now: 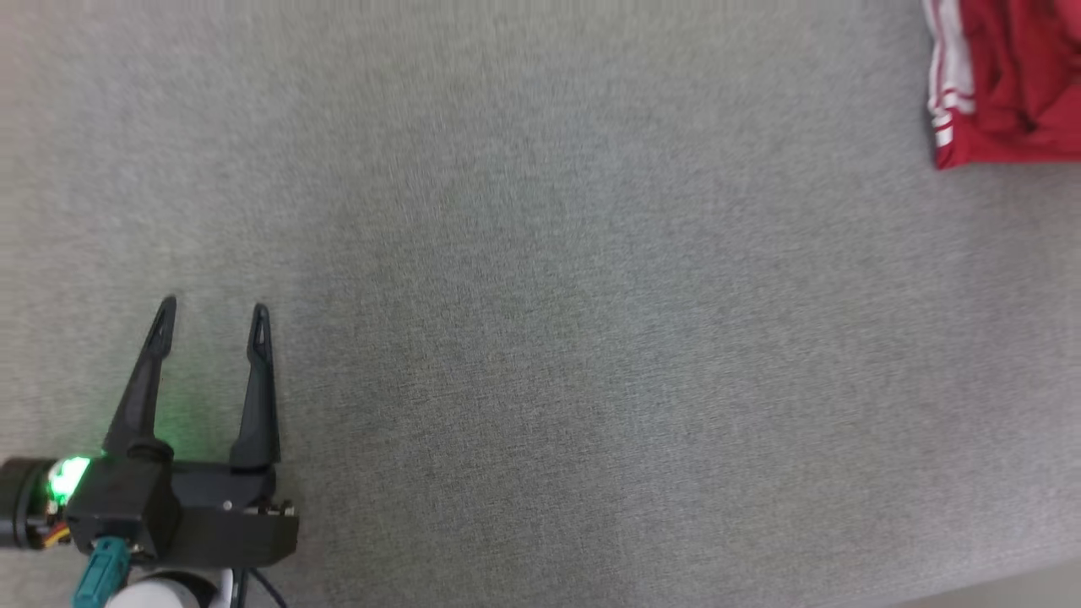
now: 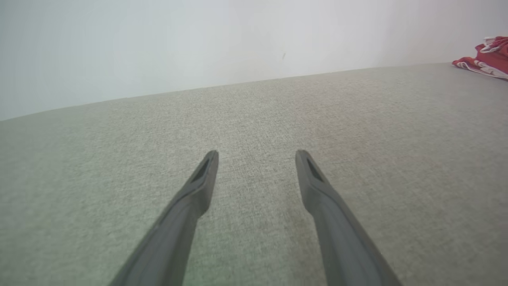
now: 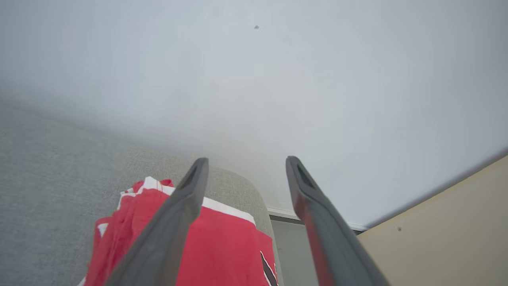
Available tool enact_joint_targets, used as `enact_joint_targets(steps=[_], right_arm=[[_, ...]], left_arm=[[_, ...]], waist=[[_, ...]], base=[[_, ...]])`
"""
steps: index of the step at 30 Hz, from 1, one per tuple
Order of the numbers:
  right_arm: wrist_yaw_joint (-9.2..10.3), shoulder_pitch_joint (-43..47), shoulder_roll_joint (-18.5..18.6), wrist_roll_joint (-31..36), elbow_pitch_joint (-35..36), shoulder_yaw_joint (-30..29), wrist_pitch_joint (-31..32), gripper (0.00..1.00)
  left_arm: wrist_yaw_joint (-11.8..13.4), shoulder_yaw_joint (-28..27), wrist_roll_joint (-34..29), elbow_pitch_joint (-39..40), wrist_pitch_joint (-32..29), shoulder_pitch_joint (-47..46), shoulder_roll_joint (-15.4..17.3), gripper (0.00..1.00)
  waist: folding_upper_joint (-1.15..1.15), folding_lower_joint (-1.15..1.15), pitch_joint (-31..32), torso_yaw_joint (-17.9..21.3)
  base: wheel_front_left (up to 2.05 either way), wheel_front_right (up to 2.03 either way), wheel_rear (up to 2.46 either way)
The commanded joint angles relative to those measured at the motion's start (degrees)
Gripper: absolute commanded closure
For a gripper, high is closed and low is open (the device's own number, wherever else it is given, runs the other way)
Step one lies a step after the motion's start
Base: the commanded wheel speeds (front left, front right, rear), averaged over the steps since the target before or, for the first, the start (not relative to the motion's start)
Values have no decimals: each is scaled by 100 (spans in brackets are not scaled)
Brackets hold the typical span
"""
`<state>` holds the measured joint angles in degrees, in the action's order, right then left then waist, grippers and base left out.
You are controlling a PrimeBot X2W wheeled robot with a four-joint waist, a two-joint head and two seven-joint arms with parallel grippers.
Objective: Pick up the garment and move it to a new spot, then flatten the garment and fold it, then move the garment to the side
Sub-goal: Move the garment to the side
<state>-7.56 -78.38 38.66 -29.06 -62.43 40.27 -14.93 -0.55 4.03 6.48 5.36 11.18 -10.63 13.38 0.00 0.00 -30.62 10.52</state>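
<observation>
Hovering just above the red garment (image 3: 230, 242), bunched at the far right corner of the grey surface (image 1: 540, 295), with the right gripper (image 3: 247, 160) spread wide and empty, making it nearer than the equally spread, empty left gripper (image 1: 214, 304) sitting well apart.

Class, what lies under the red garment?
The grey fabric surface carries the red garment. Whether anything else lies beneath the cloth cannot be seen; it is covered.

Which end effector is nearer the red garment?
The right end effector, open over the red garment; the left end effector hangs over bare grey surface, far off.
</observation>
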Motion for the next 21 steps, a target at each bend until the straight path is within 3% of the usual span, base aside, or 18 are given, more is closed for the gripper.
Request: enact_joint_targets(steps=[1, 11, 21], right_arm=[[19, 159, -57, 37, 277, -123, -26, 0], [18, 1821, -611, 366, 1952, -1366, -27, 0], [19, 3537, -1284, 827, 2993, -2403, -21, 0]], left_arm=[[26, -15, 56, -64, 60, 127, -34, 0], [156, -106, 267, -463, 247, 601, -185, 0], [197, -213, 460, -716, 333, 924, -239, 0]], waist=[[0, 0, 470, -85], [0, 0, 1478, -335], [0, 0, 2160, -626]], base=[[0, 0, 0], [0, 0, 0], [0, 0, 0]])
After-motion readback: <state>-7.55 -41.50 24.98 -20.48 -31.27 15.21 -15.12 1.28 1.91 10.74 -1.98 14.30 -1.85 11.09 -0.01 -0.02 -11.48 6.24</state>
